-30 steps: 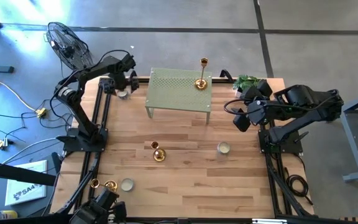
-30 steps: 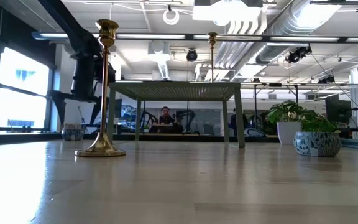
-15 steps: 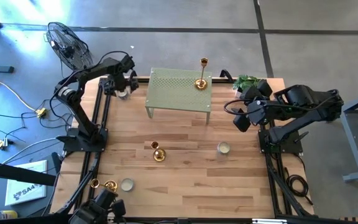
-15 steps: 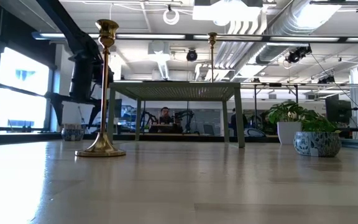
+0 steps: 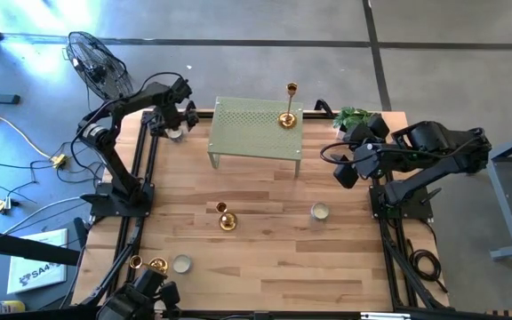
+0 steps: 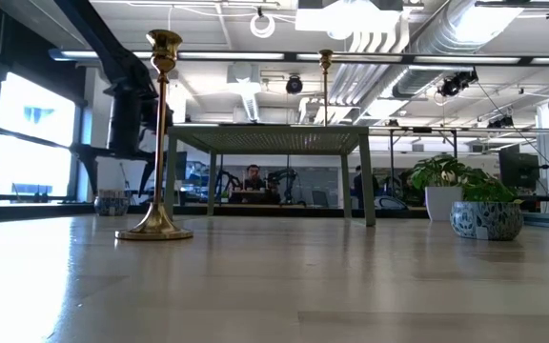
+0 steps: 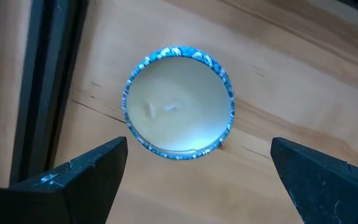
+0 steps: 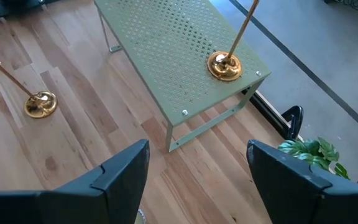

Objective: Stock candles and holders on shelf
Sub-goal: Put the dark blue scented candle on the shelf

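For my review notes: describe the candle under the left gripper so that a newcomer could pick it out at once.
Start at the sage-green shelf at the table's far side; just off its left end, on bare wood by the table's edge rail, sits one candle, directly below the open left gripper. Unlike the other candles, which lie on the table's near half, it alone lies level with the shelf.

**Two dark arms, matte and cabled**

Built alike: black jointed links on black bases, bolted at the table's left and right edges. Left arm (image 5: 114, 142) slim, tubular, with black cable looping along its links. Right arm (image 5: 425, 160) bulkier at the joints, cable bundle trailing near its wrist. Left gripper (image 7: 197, 180) with broad, wedge-shaped dark fingers (image 7: 79, 180), bluish sheen along the edges. Right gripper (image 8: 197, 180) likewise: thick, matte, charcoal fingers (image 8: 120, 177) with bevelled corners.
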